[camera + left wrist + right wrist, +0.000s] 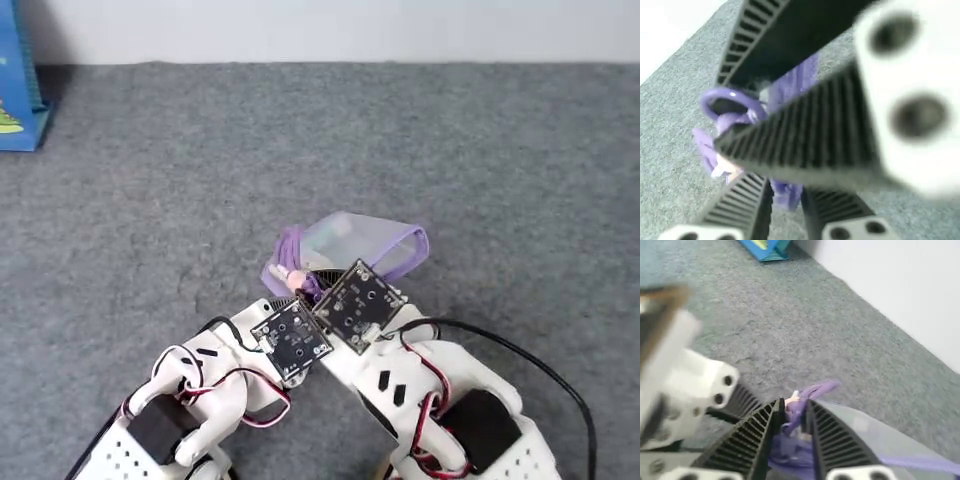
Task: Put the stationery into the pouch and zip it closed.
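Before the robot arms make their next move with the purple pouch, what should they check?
1. Right gripper holding the pouch: ok, it is shut on purple fabric.
2. Left gripper holding the pouch: cannot tell. Purple fabric sits in it, but the grip is unclear.
3. Stationery inside: cannot tell. A pale shape shows through the clear side, but I can't tell what it is.
4. Zipper closed: cannot tell. The arms cover that end of the pouch.
5. Blue box out of the way: ok, it is far off at the corner.
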`<state>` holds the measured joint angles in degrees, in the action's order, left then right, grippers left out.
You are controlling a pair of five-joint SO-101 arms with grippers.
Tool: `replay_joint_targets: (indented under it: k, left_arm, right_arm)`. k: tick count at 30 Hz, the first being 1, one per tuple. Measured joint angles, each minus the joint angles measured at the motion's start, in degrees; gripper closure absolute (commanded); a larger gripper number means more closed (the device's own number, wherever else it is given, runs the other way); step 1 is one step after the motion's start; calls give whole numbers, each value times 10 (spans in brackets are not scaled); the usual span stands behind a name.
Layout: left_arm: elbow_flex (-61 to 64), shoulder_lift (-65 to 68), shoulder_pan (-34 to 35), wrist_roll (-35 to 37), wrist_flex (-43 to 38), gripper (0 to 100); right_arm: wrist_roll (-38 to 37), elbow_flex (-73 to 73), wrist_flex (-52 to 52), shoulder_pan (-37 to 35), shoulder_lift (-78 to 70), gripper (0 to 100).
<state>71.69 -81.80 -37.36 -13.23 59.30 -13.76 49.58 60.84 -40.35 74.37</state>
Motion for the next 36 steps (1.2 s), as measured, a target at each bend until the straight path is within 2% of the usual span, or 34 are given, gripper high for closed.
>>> replay_joint_targets:
  k: [8, 15, 24, 32, 36]
  left_arm:
    - [0, 4, 0, 0, -5, 988]
    - [-1, -1, 0, 0, -4, 988]
    - [0, -100, 0, 0, 43, 988]
    - [0, -117, 2, 0, 59, 988]
    - [0, -118, 3, 0, 59, 988]
  right_arm:
    - [-2, -1, -8, 71, 1, 991]
    - [-46, 0, -13, 140, 41, 991]
    - [-57, -1, -14, 207, 96, 991]
    - [-62, 1, -16, 293, 95, 991]
    - [-62, 27, -71, 341, 95, 991]
